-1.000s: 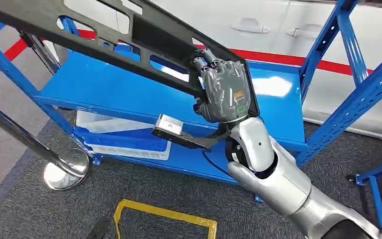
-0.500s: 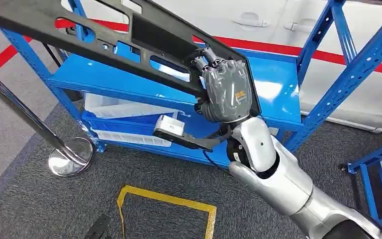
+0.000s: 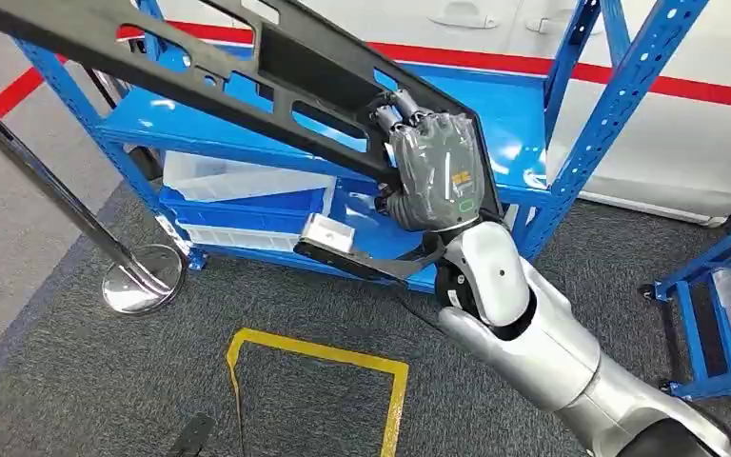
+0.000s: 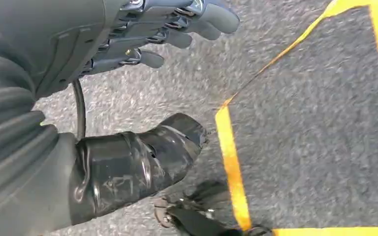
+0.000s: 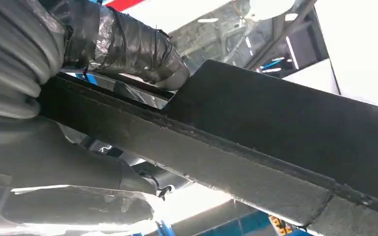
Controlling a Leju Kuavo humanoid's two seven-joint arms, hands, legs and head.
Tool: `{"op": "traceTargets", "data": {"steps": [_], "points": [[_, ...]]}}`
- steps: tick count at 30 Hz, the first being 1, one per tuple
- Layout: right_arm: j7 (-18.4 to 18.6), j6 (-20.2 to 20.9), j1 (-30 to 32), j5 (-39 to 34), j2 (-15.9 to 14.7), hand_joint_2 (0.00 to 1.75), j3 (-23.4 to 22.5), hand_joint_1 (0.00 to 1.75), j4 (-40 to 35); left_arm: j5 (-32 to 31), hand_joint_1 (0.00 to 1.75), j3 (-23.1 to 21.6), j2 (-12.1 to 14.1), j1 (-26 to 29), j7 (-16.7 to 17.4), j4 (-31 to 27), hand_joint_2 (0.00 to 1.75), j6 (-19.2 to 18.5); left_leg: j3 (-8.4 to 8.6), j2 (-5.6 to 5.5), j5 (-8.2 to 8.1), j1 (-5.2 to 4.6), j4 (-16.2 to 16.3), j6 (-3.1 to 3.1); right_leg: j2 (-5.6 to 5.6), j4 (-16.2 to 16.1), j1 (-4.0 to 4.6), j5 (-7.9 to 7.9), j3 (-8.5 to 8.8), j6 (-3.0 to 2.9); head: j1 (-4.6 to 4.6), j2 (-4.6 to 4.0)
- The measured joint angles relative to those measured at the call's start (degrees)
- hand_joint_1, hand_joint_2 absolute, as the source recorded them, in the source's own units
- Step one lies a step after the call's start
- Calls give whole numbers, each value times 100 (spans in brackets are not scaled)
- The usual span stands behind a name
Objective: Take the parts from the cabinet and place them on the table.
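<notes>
A long black plastic frame part with several cut-outs slants up and to the left, held in the air above the blue cabinet shelf. My right hand grips its near end, fingers wrapped over the edge. In the right wrist view the part crosses close to the camera, with the taped thumb pressed on it. My left hand hangs over the grey carpet with its fingers apart, holding nothing.
White trays lie on the cabinet's lower shelf. A chrome stanchion stands on the floor at the left. Yellow tape marks a square on the carpet. Another blue rack stands at the right.
The whole picture has shifted: the cabinet sits farther off and more carpet shows, so the camera has moved. My right hand keeps the same grip on the black part.
</notes>
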Motion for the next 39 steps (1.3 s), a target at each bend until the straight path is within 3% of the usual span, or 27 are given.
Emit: {"op": "traceTargets", "data": {"steps": [1, 2, 5, 6, 7, 8, 10, 11, 12, 14, 15, 17, 20, 21, 22, 24, 25, 26, 27, 28, 30, 31, 32, 35, 36, 37, 39], "points": [[13, 0, 2, -2, 2, 175, -4, 175, -11, 4, 0, 0, 11, -14, 2, 0, 175, 0, 435, -11, -221, -25, -513, 46, -2, 9, 10, 46, -27, 24, -4, 0], [18, 0, -7, -4, -9, 175, -13, 175, -15, 4, 0, 0, 13, -33, -2, 0, 175, 0, 686, -11, -389, -55, -985, 66, -11, 11, 18, 92, -49, 62, 7, 0], [20, 2, -5, -18, -22, 175, -15, 175, -17, 4, 0, 4, 13, -37, -2, 2, 175, 0, 541, -11, -247, -100, -967, 144, -32, -97, -12, 310, -43, 172, -9, 0], [20, 7, 2, -18, -37, 175, -15, 175, -13, 7, 0, 4, 9, -25, 2, 2, 175, -2, 518, 23, -135, -22, -1029, 197, -20, -82, 4, 275, -85, 207, -4, 0], [20, 7, 3, -17, -52, 175, -15, 175, -15, 4, 0, 4, 7, -25, 7, 2, 175, -2, 455, 44, -53, -45, -1031, 239, -9, 55, -1, -15, -155, 219, -2, 0], [22, 13, 0, -18, -63, 175, -13, 175, -15, 4, 0, 4, 7, -29, 7, 2, 175, -2, 356, 47, 22, -45, -1030, 295, -11, 361, -13, -412, -243, 224, 33, 0], [42, 15, 12, -18, -79, 175, -15, 175, -17, 5, 0, 4, 7, -30, 9, 0, 175, -2, 147, 48, 176, -53, -1014, 300, -12, 1236, -10, -1046, -407, 250, 37, 0], [46, 15, 14, -18, -85, 175, -15, 175, -17, 7, 0, 4, 7, -28, 9, 2, 175, -2, 34, 48, 254, -56, -1000, 294, -11, 1592, -9, -1103, -437, 261, 37, 0], [50, 15, 18, -17, -92, 175, -15, 175, -15, 4, 0, 4, 7, -24, 9, 2, 175, -2, -83, 48, 330, -57, -980, 283, -12, 1751, -9, -938, -382, 265, 39, 0], [68, 15, 25, -18, -96, 175, -15, 175, -17, 4, 0, 4, 7, -20, 9, 2, 175, -2, -294, 47, 446, -56, -924, 256, -12, 1447, -11, -474, 1, 247, 46, 0], [70, 15, 24, -18, -96, 175, -15, 175, -17, 5, 0, 4, 7, -21, 9, 2, 175, -2, -385, 45, 496, -56, -884, 235, -12, 1009, -10, -392, 363, 222, 48, 0], [72, 15, 21, -17, -94, 175, -15, 175, -35, 4, 0, 4, 4, -22, 9, 0, 175, -2, -484, 38, 564, -78, -810, 175, -9, -53, 44, -874, 1067, 173, 63, 0], [77, 17, 0, -17, -105, 175, -37, 175, -52, -20, 0, 4, 4, -19, -29, 2, 175, -9, -440, 39, 703, -38, -913, 52, -9, -136, 77, -801, 1009, 93, 87, 0], [77, 18, 1, -17, -105, 175, -53, 175, -52, -31, 0, 7, 13, -11, -61, 2, 175, -11, -464, 25, 725, -35, -928, 19, -24, -199, 28, -711, 997, 41, 105, 0], [77, 22, -2, -20, -105, 175, -52, 175, -52, -30, 0, 4, 7, 3, -79, 2, 175, -15, -537, 13, 517, -18, -813, -11, -37, -208, 20, -644, 990, 4, 90, 0], [77, 22, -2, -20, -105, 175, -55, 175, -66, -33, 0, 4, 9, 6, -87, 2, 175, -15, -751, 15, -119, 3, -137, -71, -37, -207, 14, -546, 869, -42, 61, 0], [81, 22, 0, -20, -107, 175, -55, 175, -66, -28, 0, 7, 13, 7, -90, 2, 175, -13, -875, 15, -332, 8, 284, -99, -35, -202, 14, -506, 810, -40, 68, 0], [83, 20, 4, -20, -109, 175, -55, 175, -66, -28, 0, 7, 13, 9, -90, 2, 175, -11, -969, 15, -409, 10, 651, -123, -32, -189, 14, -467, 746, -34, 63, 0], [83, 9, 15, -20, -111, 175, -55, 175, -66, -30, 0, 7, 13, 12, -87, 2, 175, -11, -958, 15, -325, 14, 781, -135, -29, -176, 8, -436, 688, -22, 66, 0], [83, -6, 27, -18, -114, 175, -57, 175, -66, -30, 0, 7, 13, 12, -87, 2, 175, -11, -814, 15, -161, 19, 628, -138, -27, -155, 5, -416, 639, -5, 66, 0], [83, -20, 32, -18, -116, 175, -61, 175, -66, -35, 0, 7, 13, 10, -85, 2, 175, -9, -192, 16, 148, 21, -282, -121, -27, -108, -5, -398, 578, 23, 64, 0], [81, -33, 32, -18, -116, 175, -66, 175, -66, -37, 0, 7, 13, 4, -85, 2, 175, -7, 56, 14, 94, 21, -750, -99, -31, -90, -5, -395, 566, 33, 65, 0], [81, -59, 28, -17, -120, 175, -77, 175, -66, -37, 0, 7, 13, 1, -85, 2, 175, -2, 194, 0, 30, -24, -857, -60, -32, -92, 21, -378, 522, 71, 70, 0], [15, -206, 45, -302, -131, 175, -103, 175, -66, -11, 0, 7, 15, 17, -112, 2, 175, 13, 120, -3, 74, -50, -869, 51, -29, -113, 8, -312, 520, 171, 77, 0], [-4, -238, 48, -424, -133, 175, -109, 175, -66, -11, 0, 7, 13, 17, -118, 2, 175, 17, 131, 3, 117, -15, -945, 118, -23, -111, 40, -312, 518, 206, 70, 0], [-11, -258, 63, -483, -140, 175, -116, 175, -63, -9, 0, 7, 13, 17, -125, 2, 175, 18, 148, 25, 151, -5, -979, 171, -18, -27, 14, -411, 468, 228, 77, 0], [-17, -264, 65, -564, -148, 175, -138, 175, -66, 4, 0, 9, 13, 20, -131, 2, 175, 18, 115, 26, 184, -13, -993, 239, -18, 682, 16, -861, 159, 246, 107, 0]]}}
